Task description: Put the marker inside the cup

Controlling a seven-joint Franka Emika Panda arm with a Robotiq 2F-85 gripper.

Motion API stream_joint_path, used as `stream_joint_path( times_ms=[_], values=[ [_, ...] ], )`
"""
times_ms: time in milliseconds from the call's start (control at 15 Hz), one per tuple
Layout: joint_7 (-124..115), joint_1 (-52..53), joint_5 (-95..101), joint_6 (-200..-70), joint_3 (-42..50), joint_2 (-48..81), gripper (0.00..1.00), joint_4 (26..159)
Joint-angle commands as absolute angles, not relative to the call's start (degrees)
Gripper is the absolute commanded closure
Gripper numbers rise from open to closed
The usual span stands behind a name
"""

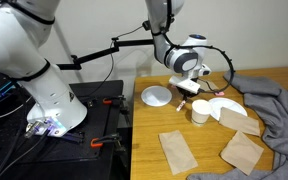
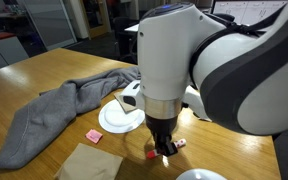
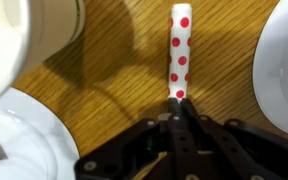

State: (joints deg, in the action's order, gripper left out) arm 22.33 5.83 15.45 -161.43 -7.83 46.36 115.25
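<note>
My claw (image 3: 179, 108) is right down over the middle of the marker (image 3: 180, 50), not gripping it; the jaws stand almost together with nothing between them, the thin stick beneath; the rest of the marker, white with red spots, juts straight out past my fingertips over the wooden table (image 3: 114, 85); whether its far end touches the wood I cannot tell. The cup (image 3: 24, 30) looms cream and blurred just beside me in the wrist view, apart from the marker; in an exterior view the cup (image 1: 199, 112) stands upright on the table near my claw (image 1: 187, 92), between a white plate (image 1: 157, 96) and a second plate (image 1: 224, 104) overlapped by a brown paper sheet (image 1: 234, 120); a grey cloth (image 1: 274, 100) lies crumpled beyond.
</note>
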Motion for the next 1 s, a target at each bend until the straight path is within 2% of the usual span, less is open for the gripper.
stream_joint_path(
  times_ms=[0,67,200,533,600,667,800,933],
  values=[
    [23.3,5.4,16.1,-159.0,-8.6,46.6,0.69,114.1],
    [23.4,5.2,15.9,-158.5,-8.8,46.7,0.68,113.9],
    [23.7,5.0,15.8,-157.5,-9.2,46.9,0.56,113.5],
    [24.1,5.0,15.7,-155.1,-9.4,48.1,0.17,111.9],
    [24.3,4.9,15.7,-154.7,-9.4,48.5,0.30,111.3],
    [24.6,4.7,15.6,-153.9,-9.6,49.0,0.55,110.6],
    [25.7,4.4,15.5,-153.0,-9.8,49.8,0.55,109.5],
    [26.1,4.6,15.6,-152.7,-9.8,50.2,0.70,108.8]
  ],
)
